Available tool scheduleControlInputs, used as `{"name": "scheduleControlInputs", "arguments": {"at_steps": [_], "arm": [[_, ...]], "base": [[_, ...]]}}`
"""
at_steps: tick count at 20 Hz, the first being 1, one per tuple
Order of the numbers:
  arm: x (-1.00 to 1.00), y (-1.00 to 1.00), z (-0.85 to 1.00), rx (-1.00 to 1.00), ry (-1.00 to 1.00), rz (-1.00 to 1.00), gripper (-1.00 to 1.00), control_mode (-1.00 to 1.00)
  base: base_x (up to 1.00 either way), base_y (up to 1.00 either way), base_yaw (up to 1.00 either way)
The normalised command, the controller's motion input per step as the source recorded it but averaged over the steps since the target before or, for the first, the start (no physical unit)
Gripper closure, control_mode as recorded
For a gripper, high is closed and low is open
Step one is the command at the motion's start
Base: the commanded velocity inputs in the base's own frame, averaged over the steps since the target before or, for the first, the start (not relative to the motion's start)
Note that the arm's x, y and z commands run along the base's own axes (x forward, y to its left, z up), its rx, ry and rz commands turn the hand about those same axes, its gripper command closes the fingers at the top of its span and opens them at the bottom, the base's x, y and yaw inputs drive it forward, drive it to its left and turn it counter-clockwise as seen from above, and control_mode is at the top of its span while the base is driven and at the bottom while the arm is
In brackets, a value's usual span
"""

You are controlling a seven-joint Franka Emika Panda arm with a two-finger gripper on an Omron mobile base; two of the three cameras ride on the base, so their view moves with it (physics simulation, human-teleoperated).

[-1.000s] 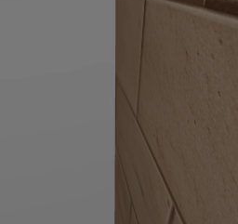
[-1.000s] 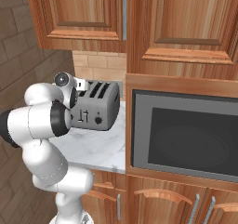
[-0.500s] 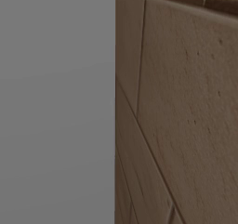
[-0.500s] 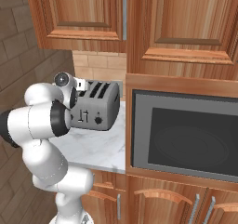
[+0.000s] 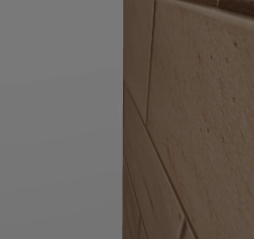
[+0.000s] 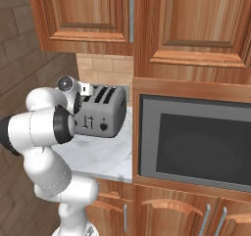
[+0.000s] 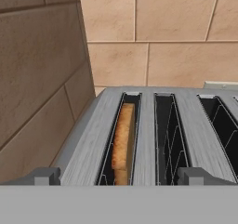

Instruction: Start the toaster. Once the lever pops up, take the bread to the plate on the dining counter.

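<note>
The silver-grey toaster point(image 6: 100, 115) stands on the marble counter point(image 6: 100, 156), in the corner beside the brick wall. From the hand view I look down on the toaster's top point(image 7: 145, 139), where the brown bread point(image 7: 122, 141) sits upright in the leftmost slot. The slots beside it hold nothing. My gripper point(image 7: 122, 176) hovers just above the toaster's near edge, open, its two grey fingertips point(image 7: 46, 175) spread wide with nothing between them. A lever and a dark knob point(image 6: 103, 127) show on the toaster's front. The plate and the dining counter are out of view.
A built-in microwave point(image 6: 196, 147) sits right of the toaster. Wooden wall cabinets point(image 6: 186, 24) hang low overhead. The brown brick wall point(image 6: 19, 59) closes in on the left, tan tiles point(image 7: 162, 42) behind. The left base view faces that wall point(image 5: 188, 109) close up.
</note>
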Motion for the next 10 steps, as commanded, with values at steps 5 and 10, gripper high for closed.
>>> {"name": "scheduleControlInputs", "arguments": {"at_steps": [5, 10], "arm": [[0.0, 0.0, 0.0, 0.0, 0.0, 0.0, -1.0, -1.0], [0.0, 0.0, 0.0, 0.0, 0.0, 0.0, -1.0, -1.0]], "base": [[0.0, 0.0, 0.0], [0.0, 0.0, 0.0]]}}
